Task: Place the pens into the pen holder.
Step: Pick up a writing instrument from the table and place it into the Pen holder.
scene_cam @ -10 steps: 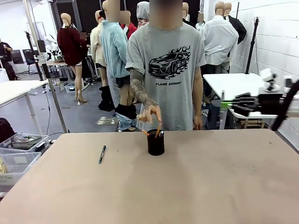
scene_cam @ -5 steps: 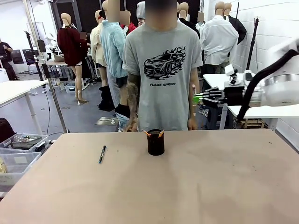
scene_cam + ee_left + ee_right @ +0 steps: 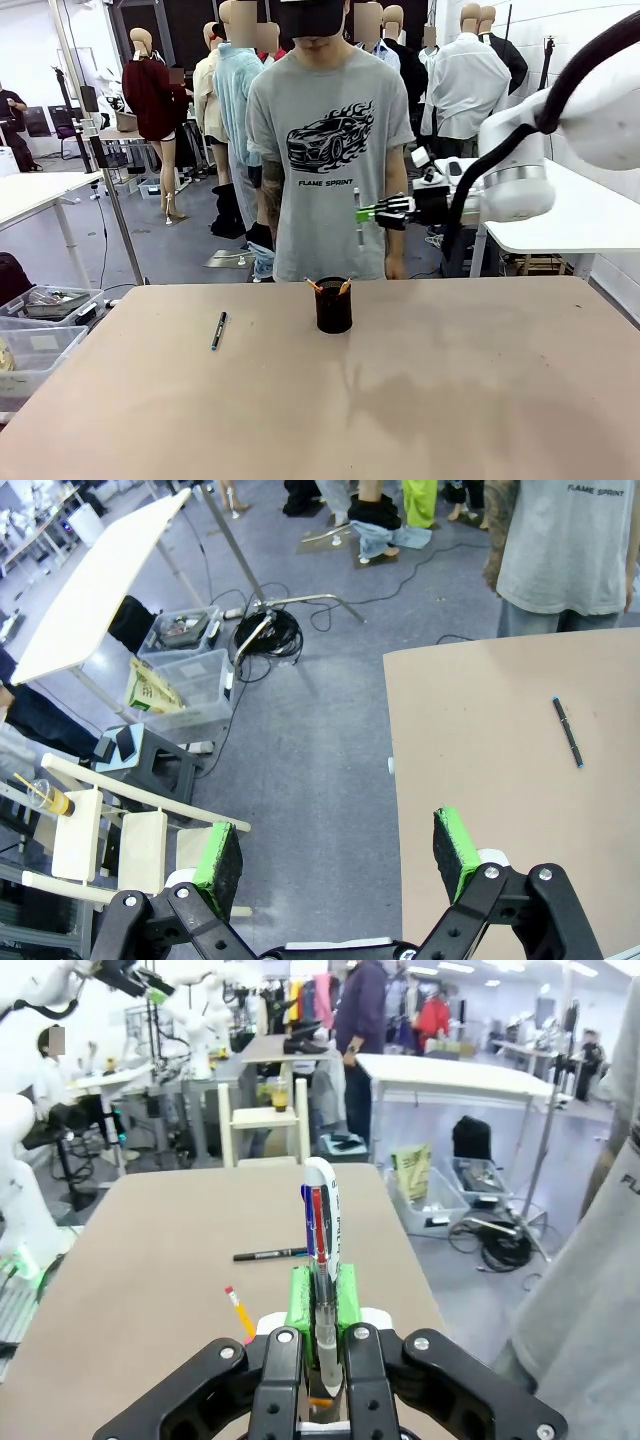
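Observation:
The black pen holder [image 3: 333, 306] stands on the table's far middle, with two orange pencil ends sticking out of it. A dark pen [image 3: 218, 330] lies flat on the table to its left. My right gripper [image 3: 367, 213] hangs above and slightly right of the holder, shut on a white pen [image 3: 358, 218] held upright. In the right wrist view the white pen [image 3: 322, 1222] rises between the shut fingers [image 3: 322, 1305]; an orange pencil [image 3: 239, 1311] and the dark pen [image 3: 270, 1255] lie beyond. My left gripper [image 3: 338, 848] is open off the table's left edge; the dark pen [image 3: 570, 732] lies far off.
A person in a grey T-shirt [image 3: 330, 140] stands at the table's far edge, arms down at the sides. The tan table [image 3: 400, 400] has wide free room in front. Plastic bins [image 3: 40, 320] sit on the floor to the left, and a white table [image 3: 560, 215] stands behind my right arm.
My right arm has swung leftward with the white pen, from beside the table to above the holder. The person's hand has left the holder and dropped to the side.

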Robot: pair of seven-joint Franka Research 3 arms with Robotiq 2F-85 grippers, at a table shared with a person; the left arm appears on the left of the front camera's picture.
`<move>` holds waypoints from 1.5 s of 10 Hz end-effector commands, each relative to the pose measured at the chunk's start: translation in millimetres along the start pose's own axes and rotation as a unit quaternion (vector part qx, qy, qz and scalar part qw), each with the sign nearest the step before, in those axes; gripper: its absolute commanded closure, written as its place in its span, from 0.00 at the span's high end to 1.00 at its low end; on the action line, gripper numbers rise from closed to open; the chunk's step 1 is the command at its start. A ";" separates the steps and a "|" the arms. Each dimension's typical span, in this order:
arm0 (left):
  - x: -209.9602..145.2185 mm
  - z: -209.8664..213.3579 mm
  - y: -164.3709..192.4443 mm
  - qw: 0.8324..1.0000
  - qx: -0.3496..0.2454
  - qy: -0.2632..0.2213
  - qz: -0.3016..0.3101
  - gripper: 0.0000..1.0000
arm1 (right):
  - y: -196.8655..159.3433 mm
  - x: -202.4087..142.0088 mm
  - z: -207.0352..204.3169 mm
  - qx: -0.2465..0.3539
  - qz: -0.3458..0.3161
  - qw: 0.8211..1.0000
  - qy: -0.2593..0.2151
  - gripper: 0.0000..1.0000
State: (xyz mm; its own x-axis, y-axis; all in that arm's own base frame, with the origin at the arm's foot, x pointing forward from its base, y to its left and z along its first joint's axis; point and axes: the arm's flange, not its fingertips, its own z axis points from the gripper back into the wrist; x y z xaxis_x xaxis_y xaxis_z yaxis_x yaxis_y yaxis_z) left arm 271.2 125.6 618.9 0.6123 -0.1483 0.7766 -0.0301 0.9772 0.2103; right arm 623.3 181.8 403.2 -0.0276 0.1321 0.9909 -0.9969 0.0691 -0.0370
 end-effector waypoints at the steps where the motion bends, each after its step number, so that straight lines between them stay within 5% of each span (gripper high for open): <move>1: -0.2 -1.5 -1.4 1.000 0.005 -0.003 0.004 1.00 | -22.6 -1.7 -12.9 0.042 -0.023 0.999 0.005 0.00; 6: -0.2 -1.5 -1.4 1.000 0.005 -0.003 0.004 1.00 | -13.4 -28.3 -56.8 0.151 -0.059 0.987 0.007 0.00; 15: -0.2 -1.5 -1.4 1.000 0.005 -0.003 0.004 1.00 | -25.7 -63.3 -69.2 0.142 -0.072 0.986 0.051 0.00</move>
State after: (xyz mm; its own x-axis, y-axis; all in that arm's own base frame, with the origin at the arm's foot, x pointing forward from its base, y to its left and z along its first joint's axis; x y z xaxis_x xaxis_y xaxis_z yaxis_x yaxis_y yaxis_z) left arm 271.2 125.7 619.0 0.6122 -0.1481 0.7767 -0.0302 0.9772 0.2102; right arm 645.8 234.1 330.6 0.0994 0.2022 0.9743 -0.9735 -0.1830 0.1373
